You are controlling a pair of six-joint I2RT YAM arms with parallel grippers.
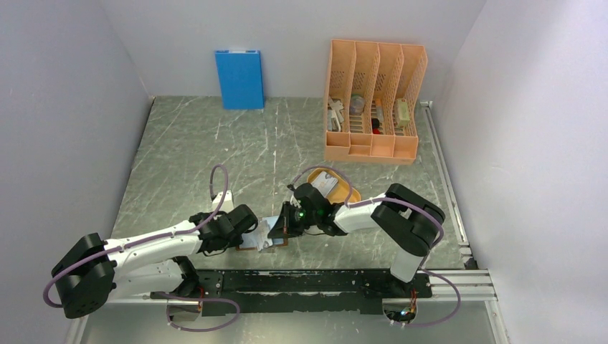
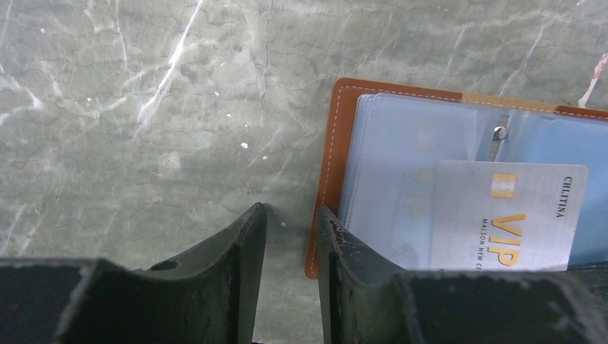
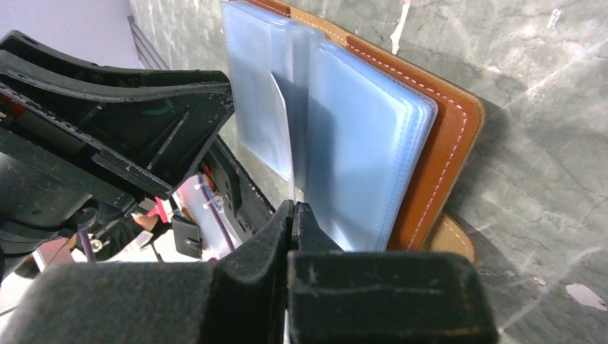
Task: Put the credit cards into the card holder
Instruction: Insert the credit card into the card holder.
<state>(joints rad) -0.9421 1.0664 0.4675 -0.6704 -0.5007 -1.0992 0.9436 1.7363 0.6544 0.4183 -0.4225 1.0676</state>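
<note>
Left end effector [image 2: 290, 215] and right end effector [image 3: 294, 208] meet low at card holder [image 2: 326, 179].

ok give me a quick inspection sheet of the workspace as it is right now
surface: grey marbled table, white veins and specks, no spills seen
job's things: brown card holder lies open; a silver VIP card is on or in its sleeves, cannot tell which; a pale card sits in the orange tray
clutter: blue box upright at the back wall; orange file rack holding small items
grippers: left gripper narrowly open at the holder's edge; right gripper shut on the silver VIP card
cables: purple cables loop over both arms
surroundings: plain pale walls on three sides
</note>
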